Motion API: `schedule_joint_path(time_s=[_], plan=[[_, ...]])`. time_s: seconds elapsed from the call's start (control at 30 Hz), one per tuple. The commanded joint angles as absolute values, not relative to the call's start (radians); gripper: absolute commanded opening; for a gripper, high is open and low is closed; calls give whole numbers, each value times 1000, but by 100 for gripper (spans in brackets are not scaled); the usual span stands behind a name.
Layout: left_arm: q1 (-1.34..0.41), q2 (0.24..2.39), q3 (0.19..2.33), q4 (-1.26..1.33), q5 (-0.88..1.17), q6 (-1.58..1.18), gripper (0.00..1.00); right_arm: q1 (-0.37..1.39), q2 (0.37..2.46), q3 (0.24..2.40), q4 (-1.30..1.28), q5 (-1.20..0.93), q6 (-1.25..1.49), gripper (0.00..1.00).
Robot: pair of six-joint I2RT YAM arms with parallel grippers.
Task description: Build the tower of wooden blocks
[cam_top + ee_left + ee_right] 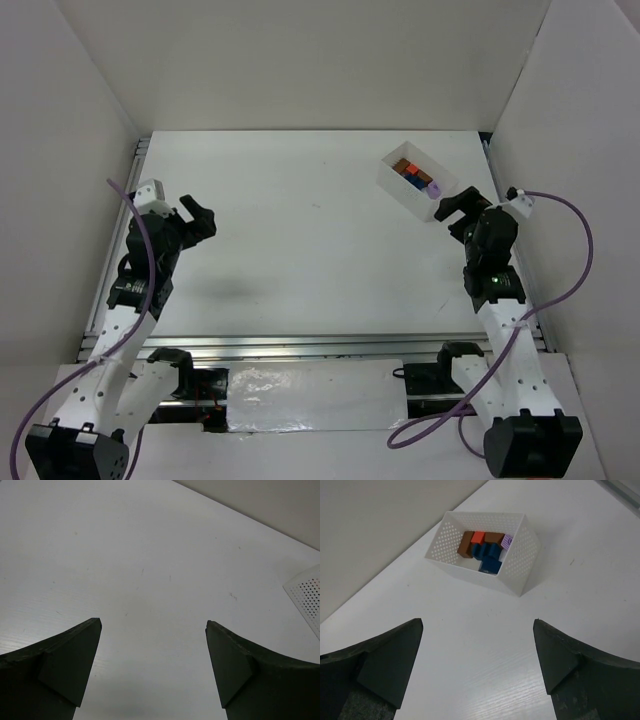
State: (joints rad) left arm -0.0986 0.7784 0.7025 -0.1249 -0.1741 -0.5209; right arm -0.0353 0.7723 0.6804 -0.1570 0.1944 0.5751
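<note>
The wood blocks [415, 178] lie in a heap inside a white perforated tray [396, 186] at the back right of the table. In the right wrist view I see brown [466, 544], red [478, 537], blue [489, 556] and pale purple [507, 542] blocks in the tray [521, 565]. My right gripper [458, 207] is open and empty just in front of the tray, and it also shows in the right wrist view [478, 622]. My left gripper [200, 218] is open and empty over bare table at the left, and it also shows in the left wrist view [154, 625].
White walls enclose the table on the left, back and right. A corner of the tray [307, 597] shows at the right edge of the left wrist view. A metal rail [300, 345] runs along the near edge by the arm bases.
</note>
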Motion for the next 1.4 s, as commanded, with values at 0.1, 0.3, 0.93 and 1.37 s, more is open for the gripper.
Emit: schedule_joint_path(time_s=[0.1,0.3,0.93,1.37], plan=[[-92,810,718,-72,-146,-482,99,-57,972,838,-21,5,370,100],[-92,851,733,-84,-172,-466,99,-87,1380,1225,-144,-128,122,100],[-87,936,738,-49,-178,-407,99,-164,2160,1956,-591,-275,-281,94],[-86,1025,758,-34,-158,-399,99,-161,2207,1901,-522,-104,-299,55]])
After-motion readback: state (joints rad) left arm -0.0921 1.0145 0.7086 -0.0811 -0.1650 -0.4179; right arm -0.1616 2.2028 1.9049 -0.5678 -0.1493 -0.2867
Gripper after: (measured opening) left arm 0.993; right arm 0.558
